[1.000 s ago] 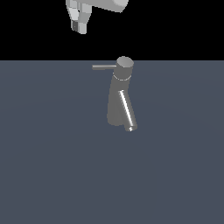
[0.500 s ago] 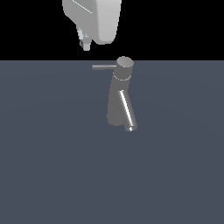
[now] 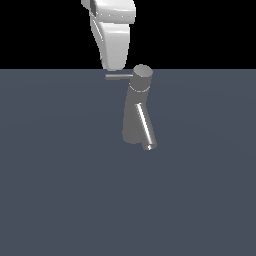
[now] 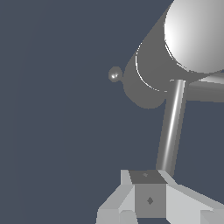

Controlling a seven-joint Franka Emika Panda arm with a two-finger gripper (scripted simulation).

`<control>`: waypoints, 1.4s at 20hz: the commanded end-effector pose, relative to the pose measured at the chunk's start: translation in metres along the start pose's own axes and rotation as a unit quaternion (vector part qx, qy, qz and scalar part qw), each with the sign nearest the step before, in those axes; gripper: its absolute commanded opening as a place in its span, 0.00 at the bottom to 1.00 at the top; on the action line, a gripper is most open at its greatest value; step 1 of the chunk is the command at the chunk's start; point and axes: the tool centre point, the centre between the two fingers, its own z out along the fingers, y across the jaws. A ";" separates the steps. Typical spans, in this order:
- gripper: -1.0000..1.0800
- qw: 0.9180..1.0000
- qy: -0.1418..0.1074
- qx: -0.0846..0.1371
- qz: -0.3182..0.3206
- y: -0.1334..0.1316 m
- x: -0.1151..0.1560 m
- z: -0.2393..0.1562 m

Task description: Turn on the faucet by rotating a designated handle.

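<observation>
I can't tell how far the fingers [image 3: 114, 67] are spread; they hang tips-down from above, right at the handle [image 3: 119, 76]. Just beside them the faucet [image 3: 136, 110] stands leaning on the tabletop [image 3: 60, 190].

The gripper [image 3: 114, 62] is pale grey-white, glossy and smoothly tapered; close up its fingertip [image 4: 148, 199] is blocky, faceted, with small dark diamond marks.
</observation>
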 end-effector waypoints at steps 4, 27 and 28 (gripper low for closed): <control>0.00 0.999 0.013 0.017 0.041 -0.010 0.012 0.015; 0.00 0.997 0.022 0.026 0.066 0.005 0.016 0.025; 0.00 0.997 0.022 0.026 0.066 0.007 0.016 0.025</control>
